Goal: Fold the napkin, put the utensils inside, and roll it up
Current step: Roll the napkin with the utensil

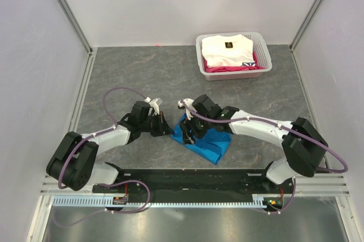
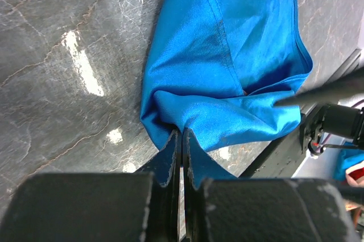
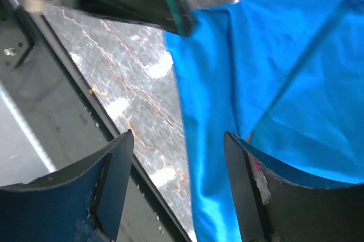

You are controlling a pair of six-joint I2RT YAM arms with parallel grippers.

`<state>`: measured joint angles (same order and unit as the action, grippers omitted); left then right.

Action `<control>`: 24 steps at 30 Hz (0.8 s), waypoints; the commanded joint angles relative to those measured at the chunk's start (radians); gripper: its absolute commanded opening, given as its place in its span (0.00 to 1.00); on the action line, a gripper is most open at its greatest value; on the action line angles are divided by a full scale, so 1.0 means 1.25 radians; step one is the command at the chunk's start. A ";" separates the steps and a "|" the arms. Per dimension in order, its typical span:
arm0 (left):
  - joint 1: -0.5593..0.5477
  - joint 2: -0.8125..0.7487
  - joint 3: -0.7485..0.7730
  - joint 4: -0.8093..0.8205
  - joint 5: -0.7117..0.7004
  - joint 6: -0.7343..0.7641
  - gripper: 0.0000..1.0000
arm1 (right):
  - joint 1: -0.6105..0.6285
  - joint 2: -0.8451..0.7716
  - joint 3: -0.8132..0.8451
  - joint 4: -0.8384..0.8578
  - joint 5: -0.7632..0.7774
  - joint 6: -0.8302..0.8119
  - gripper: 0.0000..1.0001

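The bright blue napkin lies bunched and folded on the grey table near the front, between the two arms. My left gripper is at its left edge; in the left wrist view the jaws are pressed together on a pinch of the napkin. My right gripper hovers over the napkin's left part; in the right wrist view it is wide open, and the napkin passes between and behind its fingers. The utensils are hidden; a dark slim tip pokes at the cloth's fold.
A white basket with folded white and pink clothes stands at the back right. The black mounting rail runs along the table's front edge just below the napkin. White walls enclose the table on three sides.
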<state>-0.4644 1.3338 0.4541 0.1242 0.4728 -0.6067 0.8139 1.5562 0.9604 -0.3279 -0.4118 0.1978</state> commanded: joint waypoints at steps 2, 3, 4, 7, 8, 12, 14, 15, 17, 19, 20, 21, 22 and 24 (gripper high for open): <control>-0.002 0.017 0.044 -0.023 -0.005 -0.043 0.02 | 0.106 -0.041 -0.018 0.010 0.291 0.014 0.73; -0.002 0.018 0.047 -0.029 -0.006 -0.044 0.02 | 0.133 -0.041 -0.020 0.010 0.324 0.022 0.74; -0.002 0.017 0.049 -0.034 -0.010 -0.047 0.02 | 0.145 -0.040 -0.022 0.008 0.349 0.025 0.74; -0.002 0.015 0.049 -0.042 -0.020 -0.057 0.02 | 0.199 -0.029 -0.020 0.005 0.414 0.034 0.74; -0.002 0.015 0.049 -0.044 -0.022 -0.061 0.02 | 0.211 -0.025 -0.018 0.001 0.431 0.036 0.74; 0.000 0.014 0.054 -0.050 -0.027 -0.064 0.02 | 0.280 -0.001 -0.016 -0.003 0.519 0.038 0.73; -0.002 0.015 0.058 -0.053 -0.029 -0.066 0.02 | 0.295 0.023 -0.012 -0.005 0.564 0.037 0.73; -0.002 0.017 0.060 -0.053 -0.027 -0.064 0.02 | 0.307 0.031 -0.009 -0.008 0.576 0.037 0.72; -0.001 0.019 0.064 -0.056 -0.025 -0.063 0.02 | 0.318 0.058 -0.003 -0.016 0.613 0.041 0.72; 0.000 0.018 0.066 -0.062 -0.026 -0.060 0.02 | 0.321 0.079 0.001 -0.020 0.625 0.043 0.72; -0.001 0.019 0.069 -0.064 -0.026 -0.058 0.02 | 0.321 0.084 0.002 -0.020 0.637 0.043 0.72; -0.002 0.019 0.069 -0.064 -0.025 -0.057 0.02 | 0.321 0.094 0.002 -0.020 0.641 0.042 0.71; 0.000 0.021 0.070 -0.066 -0.022 -0.056 0.02 | 0.322 0.099 0.005 -0.020 0.641 0.039 0.70; -0.001 0.025 0.072 -0.069 -0.021 -0.055 0.02 | 0.321 0.106 0.009 -0.020 0.639 0.033 0.68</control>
<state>-0.4644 1.3514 0.5041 0.0414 0.4484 -0.6617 1.2137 1.6676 0.9398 -0.3298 0.3202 0.2359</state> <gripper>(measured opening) 0.033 0.699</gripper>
